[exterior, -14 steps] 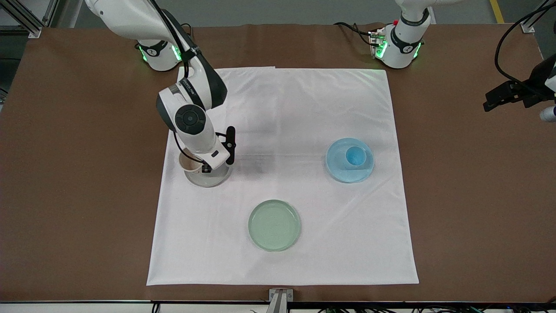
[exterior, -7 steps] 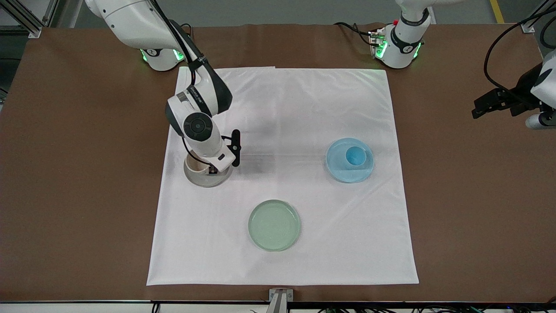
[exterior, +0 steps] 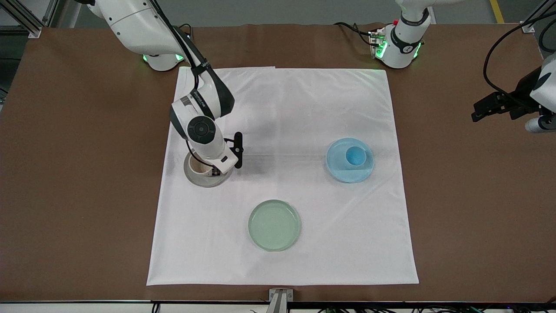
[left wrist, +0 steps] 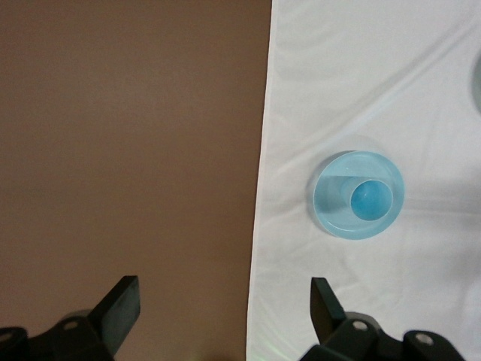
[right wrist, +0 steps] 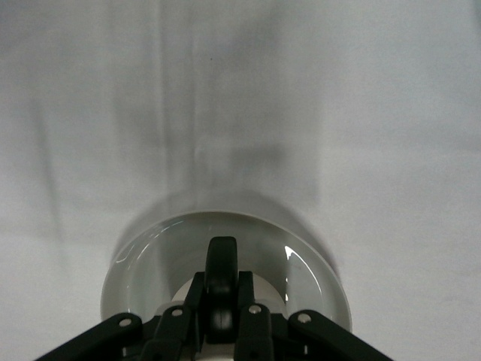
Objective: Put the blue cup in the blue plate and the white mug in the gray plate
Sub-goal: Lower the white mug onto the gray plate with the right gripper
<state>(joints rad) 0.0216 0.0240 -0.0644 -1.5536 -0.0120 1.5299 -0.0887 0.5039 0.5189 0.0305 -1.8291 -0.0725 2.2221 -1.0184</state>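
Now my right gripper [exterior: 211, 171] is clenched on the white mug's [exterior: 197, 167] handle over the gray plate [exterior: 206, 174], at nine o'clock from the blue plate [exterior: 350, 160] holding the blue cup [exterior: 355, 155], so I'd release next, my left gripper [left wrist: 223, 316] parked with jaws spread.

Right gripper [exterior: 211, 170] clamped, left gripper [left wrist: 224, 301] agape.

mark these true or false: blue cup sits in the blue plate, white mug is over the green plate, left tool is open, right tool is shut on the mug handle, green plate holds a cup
1. The blue cup sits in the blue plate: true.
2. The white mug is over the green plate: false, it is over the gray plate.
3. The left tool is open: true.
4. The right tool is shut on the mug's handle: true.
5. The green plate holds a cup: false, nothing is in it.
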